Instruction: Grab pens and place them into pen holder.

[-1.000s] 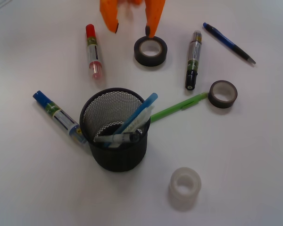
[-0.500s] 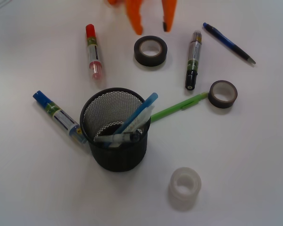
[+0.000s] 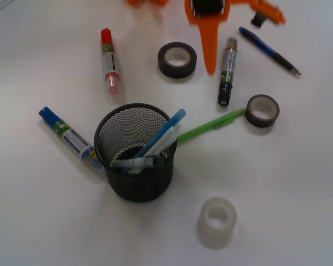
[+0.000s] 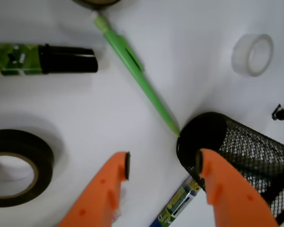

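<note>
The pen holder (image 3: 136, 152) is seen standing upright on the white surface (image 3: 277, 183), below the middle of the front view. A light blue pen (image 3: 162, 133) is leaned against its rim at the right, and a clear-white pen (image 3: 165, 143) and a silver pen (image 3: 134, 163) are held inside it as well. A bright green pen (image 3: 211, 126) is laid on the surface just right of the holder, one end at the holder's wall and the other end near a brownish tape roll (image 3: 262, 110). A dark blue pen (image 3: 269, 50) is found at the upper right, well apart from the holder.

The orange gripper (image 4: 162, 165) is shown in the wrist view with its fingers (image 4: 109, 189) spread apart and nothing held between them; the surface and the holder's edge are seen through the gap. In the front view it is placed at the top edge, between a black tape roll (image 3: 177, 59) and a black-capped marker (image 3: 227, 70).

A red-capped marker (image 3: 109, 60) is laid at the upper left, a blue-capped marker (image 3: 67, 137) is laid just left of the holder, and a translucent tape roll (image 3: 217, 220) is set below right.
</note>
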Robot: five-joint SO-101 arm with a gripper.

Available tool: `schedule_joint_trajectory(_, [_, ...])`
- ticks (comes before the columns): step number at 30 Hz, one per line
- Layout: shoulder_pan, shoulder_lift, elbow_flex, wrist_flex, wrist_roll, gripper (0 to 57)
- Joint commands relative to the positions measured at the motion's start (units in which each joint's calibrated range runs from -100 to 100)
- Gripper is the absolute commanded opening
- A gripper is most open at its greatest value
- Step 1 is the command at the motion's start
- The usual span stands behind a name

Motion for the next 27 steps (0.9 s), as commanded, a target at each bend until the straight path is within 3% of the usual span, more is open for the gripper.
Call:
schedule_joint_trajectory(1, [-0.43,7.58,-7.05,0.97,2.78,16.5])
schedule_joint_trajectory(27, [1.36,39.37,-44.28,15.40,8.99,16.5])
